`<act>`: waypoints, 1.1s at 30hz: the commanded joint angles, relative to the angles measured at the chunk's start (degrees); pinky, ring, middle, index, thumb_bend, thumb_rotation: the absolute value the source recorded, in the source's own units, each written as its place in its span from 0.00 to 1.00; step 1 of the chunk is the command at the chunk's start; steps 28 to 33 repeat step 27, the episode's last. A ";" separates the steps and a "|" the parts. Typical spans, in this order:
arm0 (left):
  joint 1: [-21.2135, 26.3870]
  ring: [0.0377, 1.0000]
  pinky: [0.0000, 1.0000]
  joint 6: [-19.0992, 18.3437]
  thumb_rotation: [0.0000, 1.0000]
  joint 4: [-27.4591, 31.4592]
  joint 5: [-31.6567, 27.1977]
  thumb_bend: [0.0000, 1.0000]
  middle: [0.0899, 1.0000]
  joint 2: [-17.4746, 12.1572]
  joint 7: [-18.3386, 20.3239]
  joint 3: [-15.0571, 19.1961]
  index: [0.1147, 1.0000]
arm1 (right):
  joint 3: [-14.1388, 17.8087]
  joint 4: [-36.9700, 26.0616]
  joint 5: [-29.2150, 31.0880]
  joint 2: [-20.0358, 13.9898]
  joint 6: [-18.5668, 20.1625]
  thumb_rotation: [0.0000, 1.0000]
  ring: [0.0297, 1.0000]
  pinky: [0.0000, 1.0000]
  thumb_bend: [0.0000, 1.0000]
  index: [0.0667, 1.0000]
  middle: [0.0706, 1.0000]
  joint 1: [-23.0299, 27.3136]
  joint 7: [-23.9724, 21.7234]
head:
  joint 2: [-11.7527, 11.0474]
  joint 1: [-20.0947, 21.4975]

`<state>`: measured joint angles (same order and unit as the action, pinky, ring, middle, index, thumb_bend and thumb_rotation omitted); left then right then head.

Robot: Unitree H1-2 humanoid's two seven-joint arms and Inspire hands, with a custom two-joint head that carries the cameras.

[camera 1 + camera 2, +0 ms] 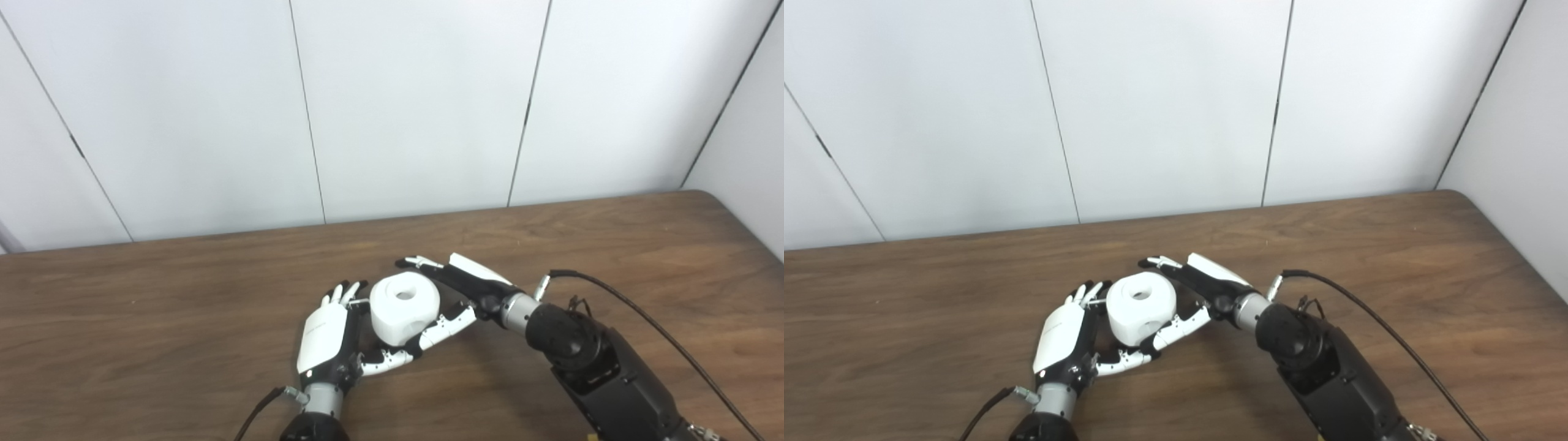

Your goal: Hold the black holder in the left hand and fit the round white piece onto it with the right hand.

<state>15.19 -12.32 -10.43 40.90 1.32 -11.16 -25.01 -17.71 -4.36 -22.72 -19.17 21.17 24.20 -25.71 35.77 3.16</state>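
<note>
Now both hands cup the round white piece (405, 313) low over the table (153, 318). Left hand (327, 340) and right hand (456, 294) curl around it. Black holder is hidden, so next push down gently.

Black holder: you cannot see it; round white piece (405, 306) and left hand (324, 337) cover that spot.
Right hand (456, 294) grip: unclear.

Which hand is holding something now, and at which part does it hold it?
The right hand cups the round white piece by its side wall. The left hand touches its other side; whether it grips cannot be told. No black holder is visible.
</note>
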 commanded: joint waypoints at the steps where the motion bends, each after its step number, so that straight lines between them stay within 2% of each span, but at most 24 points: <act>1: -0.68 1.00 1.00 0.66 0.05 -1.84 -0.72 0.52 0.92 1.82 2.31 -1.93 0.41 | 1.09 -2.24 0.80 -0.63 -0.53 0.37 1.00 1.00 1.00 0.98 1.00 2.47 0.07 | -0.03 0.04; 11: -0.46 1.00 1.00 0.51 0.05 -1.76 -1.18 0.52 0.92 1.65 2.74 -1.61 0.41 | 1.06 -2.23 1.18 -0.90 0.06 0.35 1.00 1.00 1.00 0.99 1.00 2.49 0.13 | -0.41 0.32; 14: -0.28 1.00 1.00 0.39 0.05 -1.61 -1.85 0.52 0.92 1.33 3.29 -1.15 0.41 | 1.31 -2.19 1.61 -1.23 -0.30 0.38 1.00 1.00 1.00 1.00 1.00 2.31 0.07 | -0.53 0.32; 18: 0.27 1.00 1.00 -0.49 0.06 -0.17 -3.39 0.52 0.96 0.01 6.19 -0.25 0.42 | 2.15 -1.89 2.67 -1.83 -1.43 0.45 1.00 1.00 1.00 1.00 1.00 1.61 0.41 | -0.80 0.50; 19: 0.48 1.00 1.00 -0.79 0.11 0.35 -3.50 0.76 0.98 -0.60 7.23 -0.30 0.52 | 2.50 -1.84 3.19 -1.91 -1.75 0.46 1.00 1.00 1.00 1.00 1.00 1.33 0.50 | -0.94 0.45; 20: 0.67 1.00 1.00 -1.16 0.20 0.96 -3.66 0.92 1.00 -1.20 8.38 -0.29 0.64 | 2.88 -1.79 3.76 -1.98 -2.11 0.48 1.00 1.00 1.00 1.00 1.00 0.98 0.67 | -0.99 0.47; 23: 1.06 1.00 1.00 -1.29 0.27 2.33 -4.94 0.99 1.00 -2.71 11.27 0.13 0.73 | 3.92 -1.73 5.09 -2.11 -2.90 0.50 1.00 1.00 1.00 1.00 1.00 0.01 1.03 | -1.19 0.57; 27: 1.24 1.00 1.00 -0.85 0.34 3.48 -6.98 1.00 1.00 -4.15 14.29 0.81 0.84 | 5.33 -2.07 5.76 -1.84 -4.19 0.54 1.00 1.00 1.00 1.00 1.00 -1.53 2.16 | -1.42 0.65; 33: 1.24 1.00 1.00 -0.85 0.34 3.48 -6.98 1.00 1.00 -4.15 14.29 0.81 0.84 | 5.33 -2.07 5.76 -1.84 -4.19 0.54 1.00 1.00 1.00 1.00 1.00 -1.53 2.16 | -1.42 0.65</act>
